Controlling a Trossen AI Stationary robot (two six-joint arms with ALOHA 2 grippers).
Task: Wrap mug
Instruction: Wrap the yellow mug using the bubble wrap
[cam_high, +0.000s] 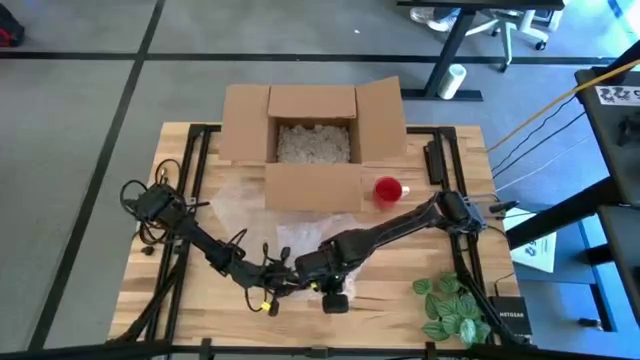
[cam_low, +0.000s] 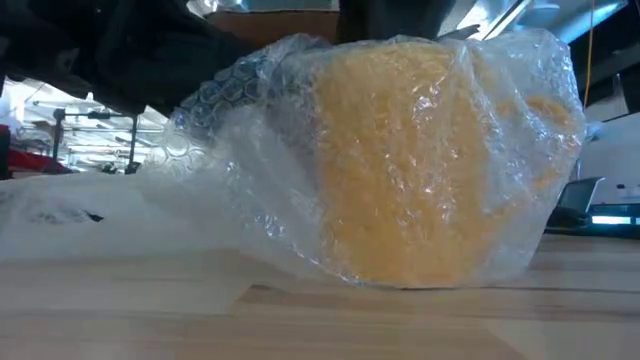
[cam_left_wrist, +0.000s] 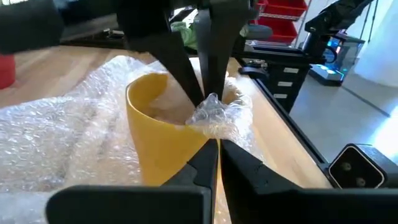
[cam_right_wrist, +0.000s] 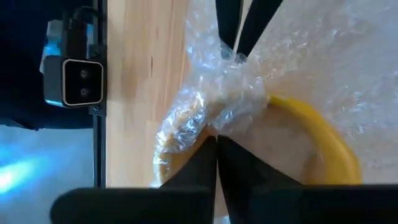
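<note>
Near the lower centre of the high view, the yellow mug (cam_left_wrist: 163, 134) is standing upright on the wooden table (cam_high: 400, 285), partly draped in bubble wrap (cam_low: 430, 120). The left gripper (cam_left_wrist: 214, 152) and the right gripper (cam_right_wrist: 216, 144) are meeting over the mug's rim, each with its fingers pressed together on a bunched fold of the wrap. Higher in that view, an open cardboard box (cam_high: 312, 140) is sitting beside a red object (cam_high: 388, 189).

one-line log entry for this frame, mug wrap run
phase: wrapping | left tool: shut on bubble wrap at yellow mug rim | right tool: shut on bubble wrap | mug: upright, partly wrapped
</note>
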